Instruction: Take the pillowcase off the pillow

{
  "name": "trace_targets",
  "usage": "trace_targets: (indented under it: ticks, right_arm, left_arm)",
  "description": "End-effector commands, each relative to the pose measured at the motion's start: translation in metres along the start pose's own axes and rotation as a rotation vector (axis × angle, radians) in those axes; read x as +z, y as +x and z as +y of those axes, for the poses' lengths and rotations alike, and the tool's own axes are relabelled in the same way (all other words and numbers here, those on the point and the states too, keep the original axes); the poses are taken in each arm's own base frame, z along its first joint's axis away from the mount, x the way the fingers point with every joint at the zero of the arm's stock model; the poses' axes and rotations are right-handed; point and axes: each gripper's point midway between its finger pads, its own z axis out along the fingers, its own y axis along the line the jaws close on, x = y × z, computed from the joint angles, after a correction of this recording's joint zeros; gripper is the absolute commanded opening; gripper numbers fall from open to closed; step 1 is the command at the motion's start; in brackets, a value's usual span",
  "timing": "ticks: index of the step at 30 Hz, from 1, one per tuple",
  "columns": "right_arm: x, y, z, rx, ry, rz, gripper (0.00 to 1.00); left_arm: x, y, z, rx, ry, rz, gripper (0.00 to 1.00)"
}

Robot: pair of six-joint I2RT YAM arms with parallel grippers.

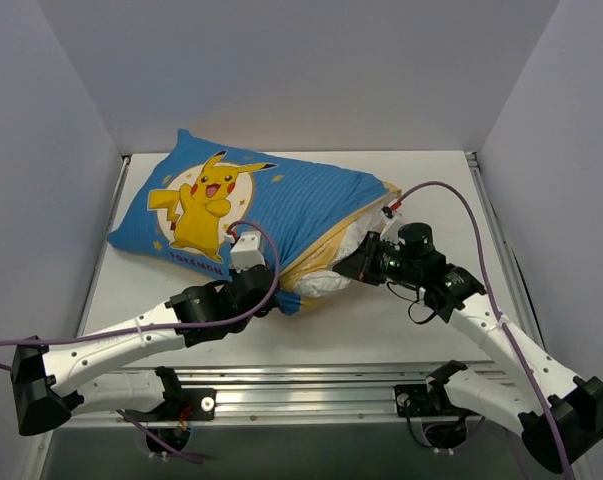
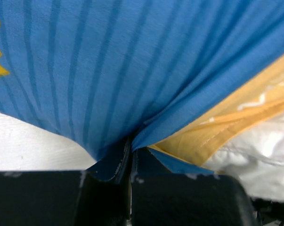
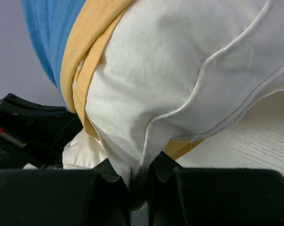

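Observation:
The blue pillowcase [image 1: 281, 200] with the yellow Pikachu lies across the table, its open end at the near right showing yellow lining [image 1: 326, 255]. The white pillow [image 1: 326, 280] sticks out of that opening. My left gripper [image 1: 271, 298] is shut on the blue hem of the pillowcase [image 2: 132, 141] at its near edge. My right gripper [image 1: 353, 265] is shut on a seamed corner of the white pillow [image 3: 179, 70], the fabric pinched between the fingers [image 3: 109, 188].
Grey walls [image 1: 41, 150] close in the white table [image 1: 381, 320] on three sides. A metal rail [image 1: 311, 385] runs along the near edge by the arm bases. A purple cable [image 1: 451, 190] arcs above the right arm.

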Motion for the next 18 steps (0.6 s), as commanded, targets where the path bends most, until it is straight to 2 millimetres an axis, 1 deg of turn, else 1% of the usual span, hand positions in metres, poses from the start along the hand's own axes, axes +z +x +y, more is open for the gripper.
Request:
trace_targets:
  ticks: [1, 3, 4, 5, 6, 7, 8, 9, 10, 11, 13, 14, 15, 16, 17, 18]
  right_arm:
    - [-0.044, -0.073, 0.074, -0.104, -0.147, -0.208, 0.00]
    - [-0.056, -0.080, 0.085, -0.136, -0.150, -0.212, 0.00]
    - [-0.067, -0.085, 0.095, -0.171, -0.146, -0.217, 0.00]
    - [-0.073, -0.087, 0.098, -0.193, -0.142, -0.219, 0.00]
    - [-0.077, -0.088, 0.099, -0.209, -0.130, -0.220, 0.00]
    - [-0.083, -0.087, 0.098, -0.232, -0.109, -0.210, 0.00]
    - [-0.084, -0.085, 0.096, -0.245, -0.100, -0.202, 0.00]
    - [-0.084, -0.079, 0.093, -0.256, -0.099, -0.178, 0.00]
    - [-0.081, -0.070, 0.085, -0.255, -0.084, -0.142, 0.00]
    - [-0.072, -0.056, 0.067, -0.251, -0.054, -0.091, 0.00]
    - [-0.060, -0.035, 0.042, -0.223, -0.021, -0.023, 0.00]
    - [-0.046, -0.010, 0.011, -0.170, 0.027, 0.042, 0.00]
    - [-0.041, -0.004, 0.004, -0.164, 0.014, 0.033, 0.00]
    - [-0.036, 0.006, -0.009, -0.139, 0.027, 0.046, 0.02]
    - [-0.027, 0.030, -0.035, -0.077, 0.063, 0.095, 0.05]
    - [-0.023, 0.033, -0.038, -0.073, 0.043, 0.078, 0.08]
  left_arm:
    - [0.015, 0.024, 0.084, 0.126, -0.310, 0.000, 0.02]
    - [0.025, 0.021, 0.094, 0.086, -0.349, -0.032, 0.02]
    - [0.028, 0.022, 0.102, 0.084, -0.376, -0.043, 0.02]
    - [0.030, 0.022, 0.107, 0.071, -0.393, -0.052, 0.02]
    - [0.034, 0.018, 0.114, 0.027, -0.418, -0.070, 0.02]
    - [0.037, 0.021, 0.122, 0.015, -0.437, -0.070, 0.02]
    - [0.040, 0.022, 0.125, -0.012, -0.438, -0.064, 0.02]
    - [0.045, 0.018, 0.131, -0.058, -0.450, -0.070, 0.02]
    - [0.048, 0.020, 0.132, -0.080, -0.442, -0.057, 0.02]
    - [0.051, 0.026, 0.129, -0.088, -0.413, -0.022, 0.02]
    - [0.055, 0.025, 0.117, -0.109, -0.352, -0.015, 0.02]
    - [0.057, 0.026, 0.110, -0.097, -0.313, -0.001, 0.02]
    - [0.059, 0.029, 0.095, -0.114, -0.245, 0.029, 0.02]
    - [0.059, 0.032, 0.087, -0.115, -0.209, 0.042, 0.02]
    - [0.059, 0.034, 0.082, -0.106, -0.178, 0.052, 0.02]
    - [0.060, 0.036, 0.074, -0.114, -0.140, 0.066, 0.02]
